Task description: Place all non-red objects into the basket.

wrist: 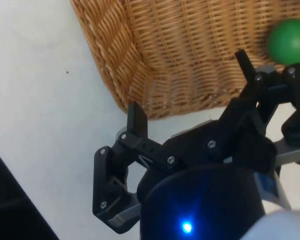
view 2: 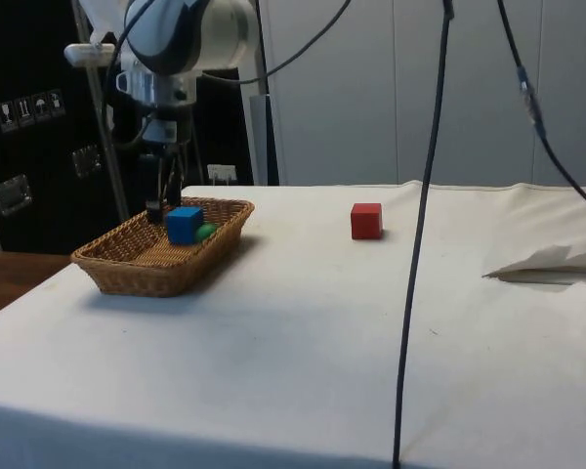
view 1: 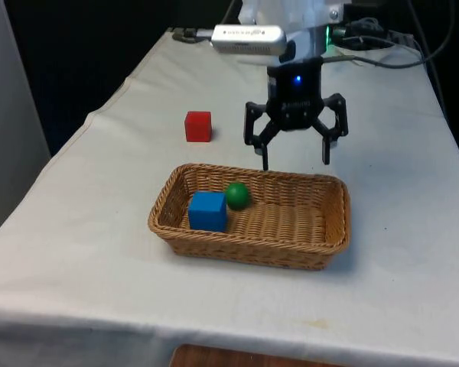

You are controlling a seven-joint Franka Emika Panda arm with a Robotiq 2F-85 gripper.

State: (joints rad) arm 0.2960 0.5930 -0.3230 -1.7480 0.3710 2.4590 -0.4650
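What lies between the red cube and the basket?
Nothing: in the front view only bare white cloth separates the red cube from the basket; the side view shows the same.

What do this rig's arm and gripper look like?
A glossy white arm with rounded joint housings carries a black gripper. Its two fingers are angular, bolted linkages with thin straight tips. Dark cables trail behind it on the table.

Table w/ white cloth (view 1: pixel 99 267). Directly on it: oblong woven wicker basket (view 1: pixel 249 243) nr the middle, and a small red cube (view 1: pixel 198 126) apart, twd the far edge.
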